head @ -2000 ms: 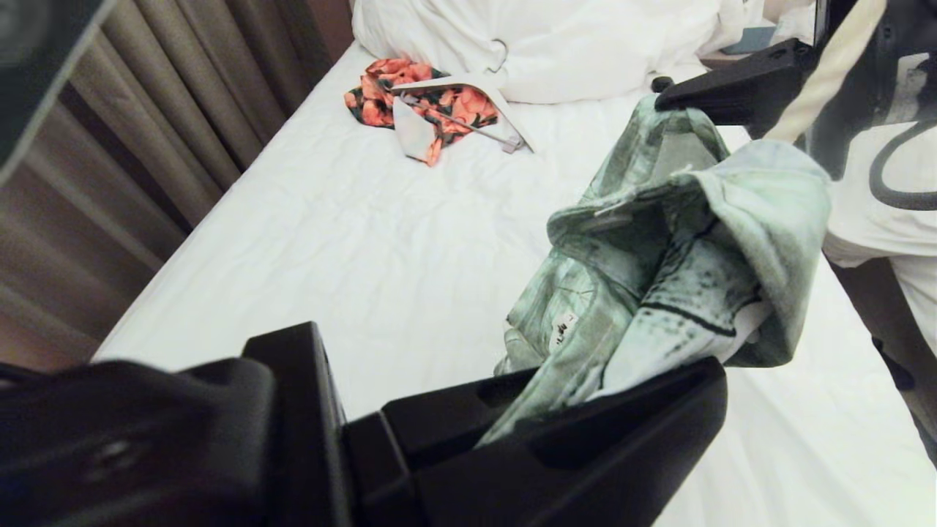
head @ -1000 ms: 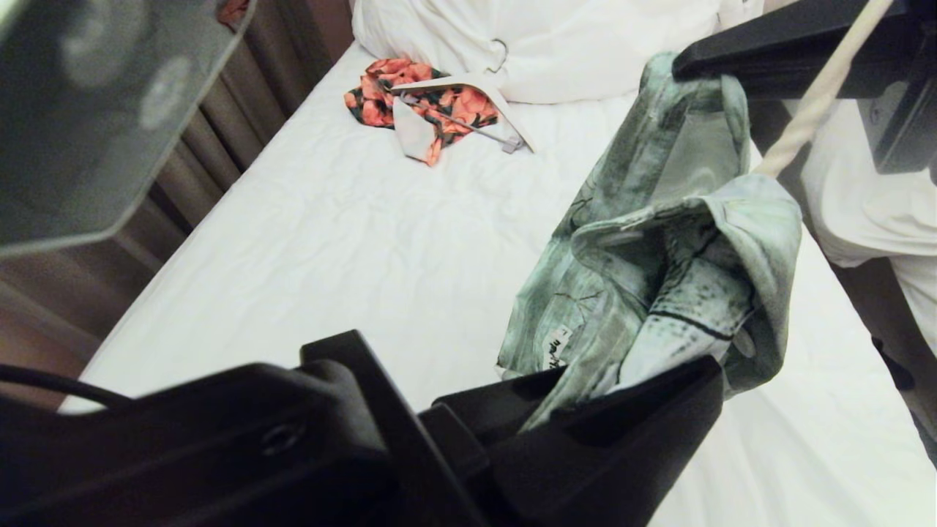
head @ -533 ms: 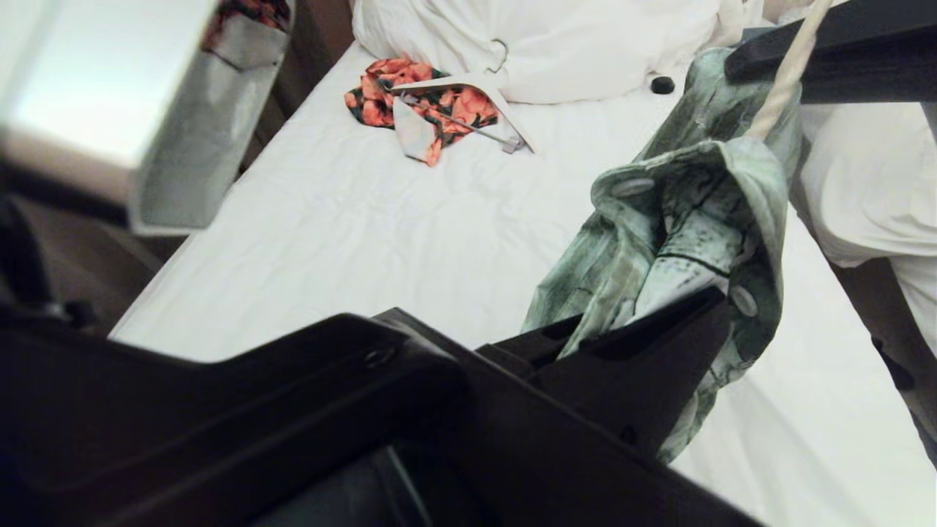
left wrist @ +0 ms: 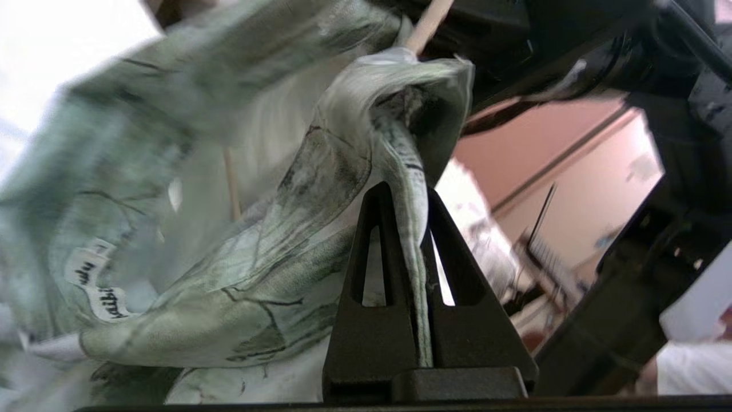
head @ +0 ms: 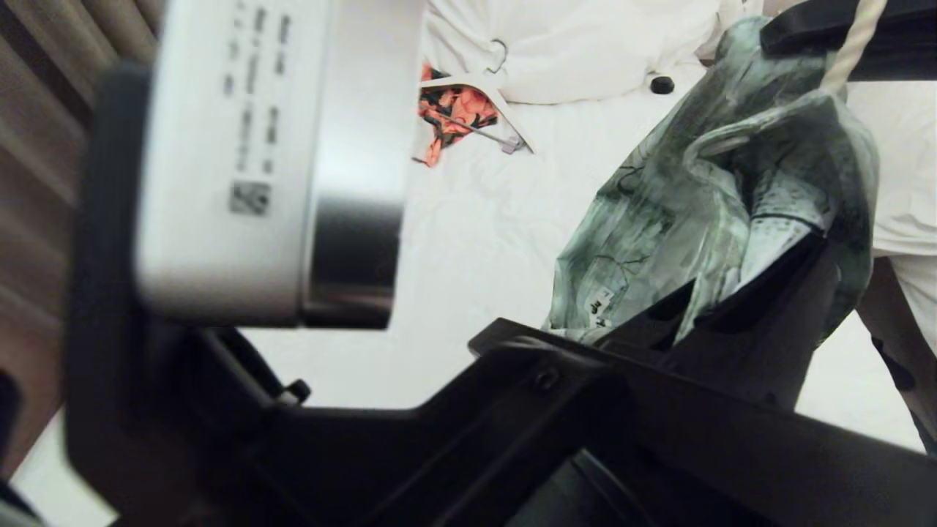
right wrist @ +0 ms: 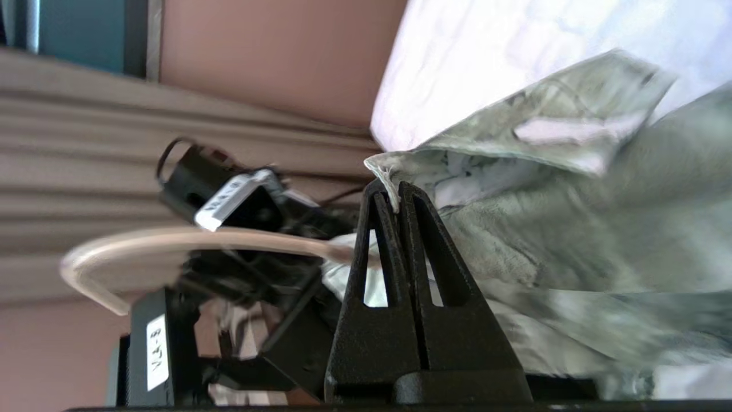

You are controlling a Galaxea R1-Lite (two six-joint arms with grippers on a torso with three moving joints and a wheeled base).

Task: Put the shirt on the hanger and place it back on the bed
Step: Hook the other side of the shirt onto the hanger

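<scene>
Both grippers are pinching cloth, and we hold the work in the air between them. Our left gripper [left wrist: 414, 217] has its fingers pressed together on a fold along the front edge of the shirt [head: 703, 219], low and close to us at the right side of the bed [head: 468, 241]. Our right gripper [right wrist: 394, 197] is clamped on another edge of the same fabric, higher and farther away, near the upper right of the head view. A slim cream rod of the hanger [head: 853, 44] runs down past that gripper into the bunched cloth, and its curved hook [right wrist: 143, 246] shows in the right wrist view, so we judge the hanger is partly inside the shirt. We judge we are in the middle of the dressing step: the shirt is gathered in a clump, not yet draped square on the frame. The next move likely calls for drawing the held edge out over the hanger's arm, without letting the rod slip free. For room, the white sheet to our left and ahead is open, with an orange-red garment [head: 457, 106] and a wide white hanger [head: 505, 121] lying well apart near the pillows [head: 571, 44]. The bed's right edge lies near below the shirt, so setting down should favour the middle.
</scene>
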